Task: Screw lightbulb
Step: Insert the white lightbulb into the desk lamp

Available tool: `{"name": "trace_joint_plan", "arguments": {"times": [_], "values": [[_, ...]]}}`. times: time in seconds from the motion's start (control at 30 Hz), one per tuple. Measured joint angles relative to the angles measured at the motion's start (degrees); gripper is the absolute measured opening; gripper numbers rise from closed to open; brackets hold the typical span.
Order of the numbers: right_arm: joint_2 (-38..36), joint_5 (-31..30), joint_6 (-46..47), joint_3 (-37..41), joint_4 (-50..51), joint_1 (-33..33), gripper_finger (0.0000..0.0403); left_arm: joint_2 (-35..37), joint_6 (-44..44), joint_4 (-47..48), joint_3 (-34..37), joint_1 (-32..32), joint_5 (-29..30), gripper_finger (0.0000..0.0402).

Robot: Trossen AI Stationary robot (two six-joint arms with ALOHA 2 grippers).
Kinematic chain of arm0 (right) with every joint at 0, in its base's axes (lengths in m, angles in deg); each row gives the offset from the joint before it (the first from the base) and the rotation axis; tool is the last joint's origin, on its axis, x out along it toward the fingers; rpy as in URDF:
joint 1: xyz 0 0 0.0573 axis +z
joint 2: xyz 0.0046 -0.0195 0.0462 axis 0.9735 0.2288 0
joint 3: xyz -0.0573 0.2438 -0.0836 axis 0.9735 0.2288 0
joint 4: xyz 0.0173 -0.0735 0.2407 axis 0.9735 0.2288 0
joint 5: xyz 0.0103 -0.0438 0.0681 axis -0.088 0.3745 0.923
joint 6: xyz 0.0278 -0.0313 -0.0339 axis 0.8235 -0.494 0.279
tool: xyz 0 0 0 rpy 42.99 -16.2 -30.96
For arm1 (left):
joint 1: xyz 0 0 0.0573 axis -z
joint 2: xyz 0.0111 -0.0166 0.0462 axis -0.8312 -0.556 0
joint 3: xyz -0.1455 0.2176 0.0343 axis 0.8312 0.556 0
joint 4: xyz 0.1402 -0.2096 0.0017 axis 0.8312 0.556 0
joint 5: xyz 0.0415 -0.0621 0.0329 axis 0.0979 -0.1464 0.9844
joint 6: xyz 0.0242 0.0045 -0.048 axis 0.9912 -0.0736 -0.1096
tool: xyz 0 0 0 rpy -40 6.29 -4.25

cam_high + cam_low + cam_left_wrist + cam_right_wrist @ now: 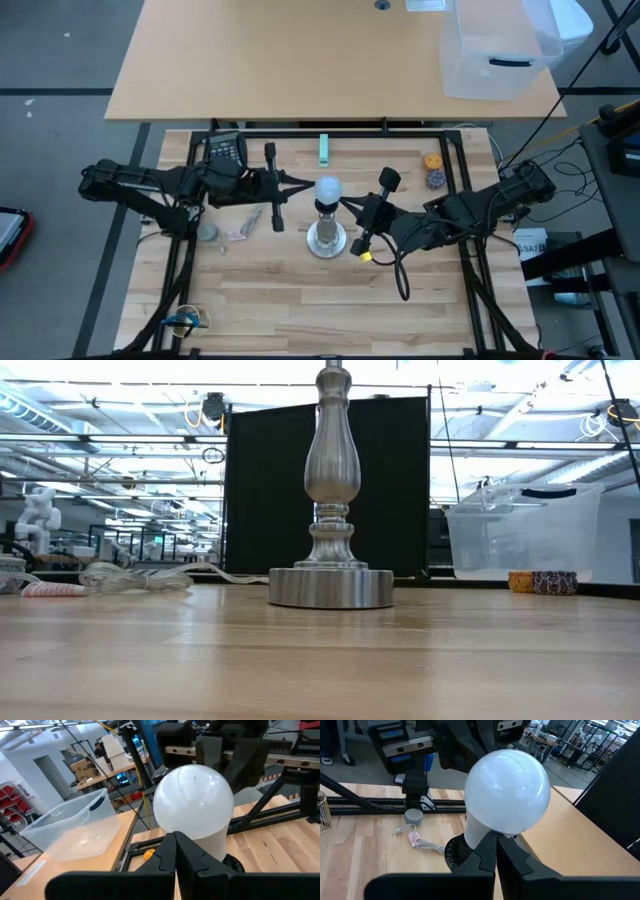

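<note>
The white lightbulb sits with its narrow end in the black socket on top of the silver stand. The stand's round base rests mid-table. My left gripper reaches in level from the table's left, shut, with its tips at the bulb's neck. My right gripper comes from the right, also shut, with its tips at the neck on the opposite side. The bulb fills both wrist views, and in the right wrist view it leans a little. My left gripper has its shut fingertips against the bulb's neck below the globe, coming level from the table's left. The tips cover the touching spot, so I cannot tell for sure that they touch. My right gripper sets its shut fingertips at the neck where the globe tapers, slanting slightly down from the table's right. The tips hide the exact spot of touch. The bulb stays in the socket.
A grey tape roll and a clear wrapper lie left of the stand. A teal piece and a black device lie toward the far edge, two small round things far right. A clear bin stands on the far table.
</note>
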Motion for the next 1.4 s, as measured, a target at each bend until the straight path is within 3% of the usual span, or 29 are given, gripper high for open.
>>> {"name": "trace_joint_plan", "arguments": {"times": [0.97,1.17,1.4], "values": [[0.0,-0.5,1.1,0.0,0.5,3.3,0.0000,0.1,-1.2,2.5,0.0,-0.3,3.4,0.0001],[0.0,-1.1,1.5,0.0,0.6,3.3,0.0000,0.7,-1.3,4.3,0.0,0.6,7.6,0.0001],[0.0,-5.7,3.4,0.0,2.8,3.0,0.0000,3.2,-1.6,5.1,0.0,2.7,7.9,0.0001]]}}
